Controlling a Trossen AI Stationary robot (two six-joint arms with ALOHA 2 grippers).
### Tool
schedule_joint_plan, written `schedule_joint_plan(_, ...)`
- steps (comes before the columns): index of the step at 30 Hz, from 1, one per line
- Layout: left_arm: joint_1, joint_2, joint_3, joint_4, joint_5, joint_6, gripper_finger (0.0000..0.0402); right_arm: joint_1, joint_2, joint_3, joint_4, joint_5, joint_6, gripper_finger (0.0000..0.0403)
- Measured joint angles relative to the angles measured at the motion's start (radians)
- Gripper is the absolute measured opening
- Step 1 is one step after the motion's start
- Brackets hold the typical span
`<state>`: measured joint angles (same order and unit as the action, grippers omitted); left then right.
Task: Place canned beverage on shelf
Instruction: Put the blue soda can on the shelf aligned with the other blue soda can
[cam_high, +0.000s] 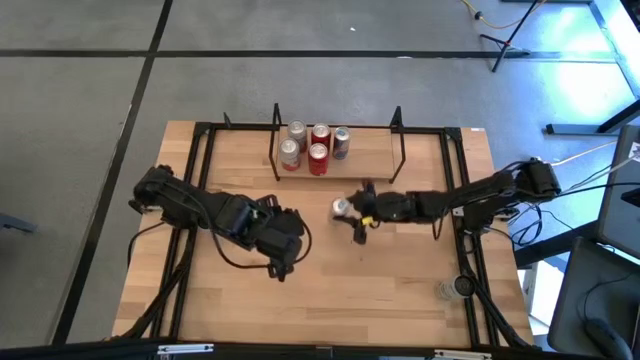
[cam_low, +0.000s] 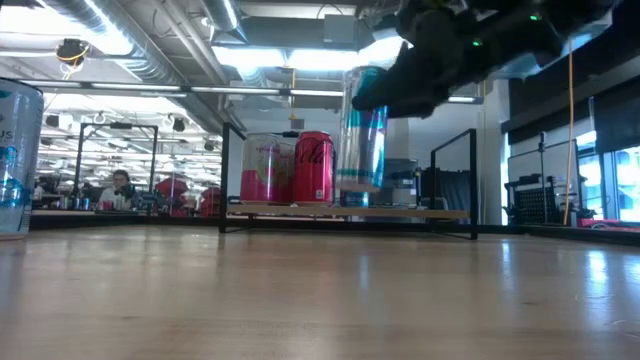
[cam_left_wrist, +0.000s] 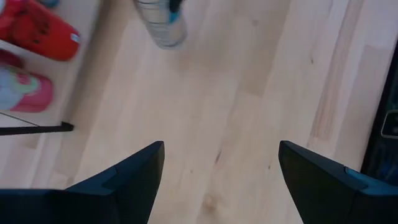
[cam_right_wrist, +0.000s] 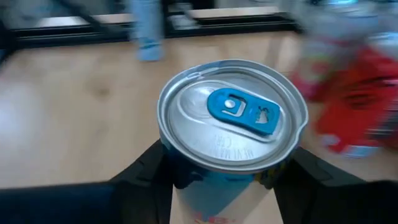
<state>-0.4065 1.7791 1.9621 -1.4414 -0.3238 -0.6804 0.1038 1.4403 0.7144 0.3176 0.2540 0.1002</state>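
My right gripper (cam_high: 347, 207) is shut on a silver and blue can (cam_high: 341, 206) with a blue tab, held in front of the shelf (cam_high: 385, 168). In the low view the can (cam_low: 362, 130) hangs above the tabletop. The shelf is a low light-wood board with black rod frames at the table's far middle. Several red, pink and silver cans (cam_high: 318, 148) stand upright on its left half. My left gripper (cam_high: 287, 248) is open and empty over the table's middle, to the near left of the held can. My right gripper pinches the can's side wall just under the top rim (cam_right_wrist: 180, 168) between its two fingers (cam_right_wrist: 146, 171), one on each side. The fingers come level from the table's right side. The can is upright, top up, lifted clear of the table.
A clear cup (cam_high: 456, 288) stands near the table's near right corner. Black rails (cam_high: 465, 230) run along the tabletop's left and right sides. The shelf's right half is bare board.
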Motion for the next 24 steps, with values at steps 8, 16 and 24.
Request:
schedule_joint_plan(8,-0.008,-0.061,0.0,-0.02,-0.077,-0.041,0.0302,-0.187,-0.032,0.134,-0.187,0.097,0.018,0.0192)
schedule_joint_plan(16,-0.016,-0.064,0.0,-0.037,-0.098,-0.051,0.0302,-0.327,0.002,0.178,-0.189,0.099,0.095,0.0192)
schedule_joint_plan(24,-0.022,-0.064,0.0,-0.041,-0.139,-0.053,0.0302,-0.346,0.092,0.176,-0.181,0.092,0.137,0.019)
